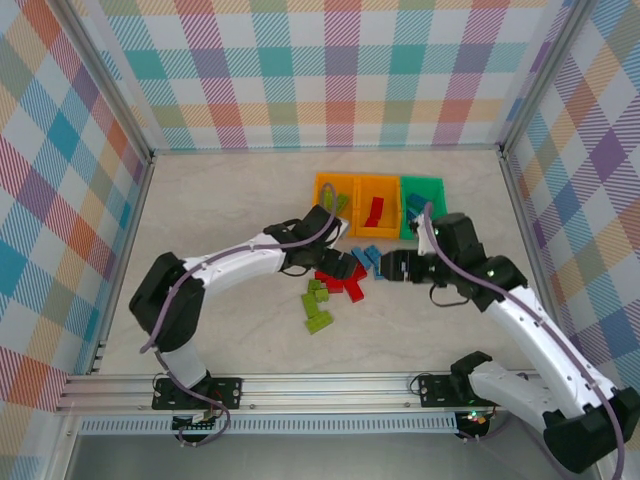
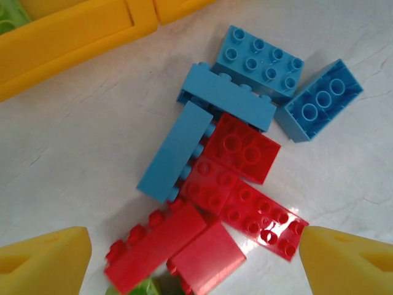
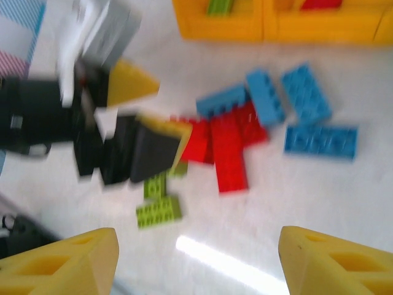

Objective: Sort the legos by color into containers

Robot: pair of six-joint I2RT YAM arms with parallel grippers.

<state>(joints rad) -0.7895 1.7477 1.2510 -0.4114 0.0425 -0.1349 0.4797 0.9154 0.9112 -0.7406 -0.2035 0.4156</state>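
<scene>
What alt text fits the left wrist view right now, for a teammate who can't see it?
The left gripper, open and empty, hangs over a cluster of red bricks and blue bricks lying on the pale table. The wall of an orange bin crosses the top left corner, and a lime green brick peeks in at the bottom edge.

plaid walls [image 1: 330, 70] | pale beige tabletop [image 1: 220, 210] | aluminium front rail [image 1: 320, 388]

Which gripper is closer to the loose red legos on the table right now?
Left. The left gripper hangs open directly over the red legos. The right gripper is off to their right, by the blue legos.
</scene>
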